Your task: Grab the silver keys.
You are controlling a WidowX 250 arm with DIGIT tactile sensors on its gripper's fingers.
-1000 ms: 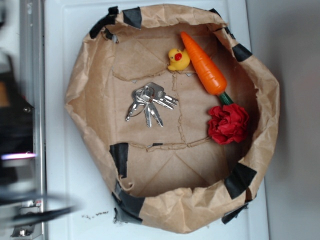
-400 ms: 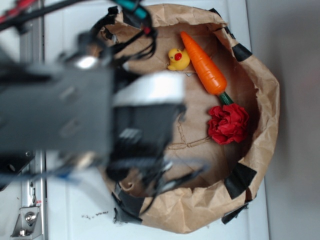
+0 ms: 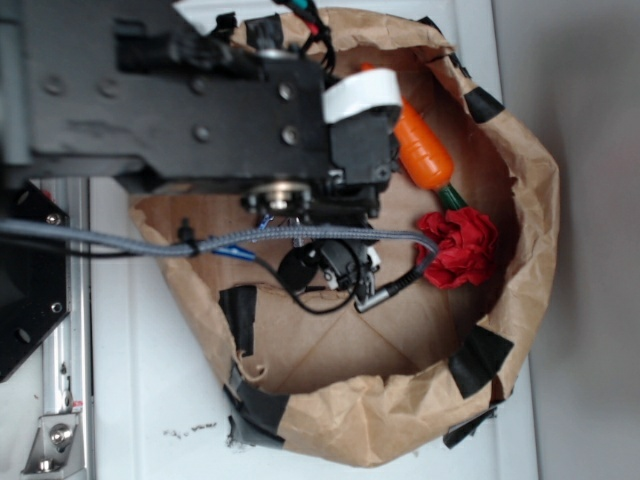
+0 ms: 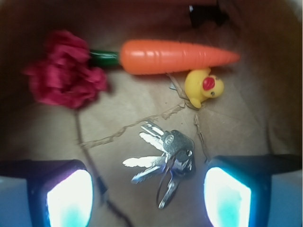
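Our gripper (image 4: 147, 196) hangs wide open and empty at lower frame, the silver keys (image 4: 164, 159) between its fingers, below the orange carrot (image 4: 177, 57) and yellow duck (image 4: 203, 87).

A white tabletop (image 3: 130, 400) is lying under even light, a metal rail (image 3: 60, 400) is running along its left edge, and a grey surface (image 3: 590, 250) is bordering the right

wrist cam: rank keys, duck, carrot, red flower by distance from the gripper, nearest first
1. silver keys: between the open fingers of the gripper, right of centre.
2. yellow duck: beyond the keys, to the right.
3. orange carrot and red flower: farthest; carrot at the back, flower back-left. Too close to rank.
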